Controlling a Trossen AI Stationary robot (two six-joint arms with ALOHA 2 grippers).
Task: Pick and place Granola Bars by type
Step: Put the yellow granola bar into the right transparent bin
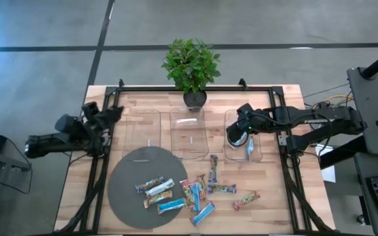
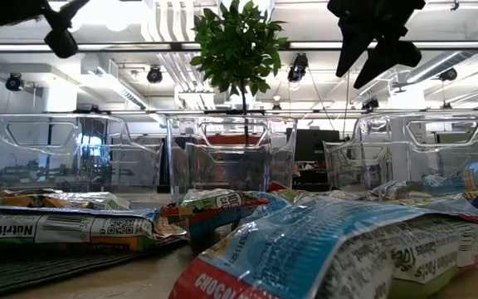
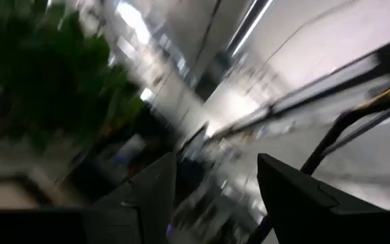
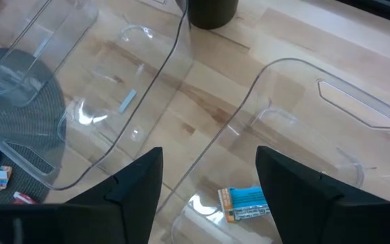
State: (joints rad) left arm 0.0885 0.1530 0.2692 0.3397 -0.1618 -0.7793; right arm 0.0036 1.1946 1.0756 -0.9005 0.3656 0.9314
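The granola bars (image 1: 192, 191) lie scattered on the tabletop (image 1: 287, 196) in front of the middle tray (image 1: 189, 133), some on the grey round mat (image 1: 125, 178); bare wood lies open toward the near right edge. Two blue bars lie inside the right tray (image 1: 260, 152). The right gripper (image 1: 237, 136) hovers over that tray, jaws parted and empty, arm reaching in from the right. The left gripper (image 1: 113, 115) is moving at the tabletop's left edge, jaws apart, empty.

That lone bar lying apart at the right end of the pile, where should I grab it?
Take the lone bar across its narrow middle, coming straight down from above. It lies flat and slanted on the table, clear of the other bars, so turn the fingers square to its length.
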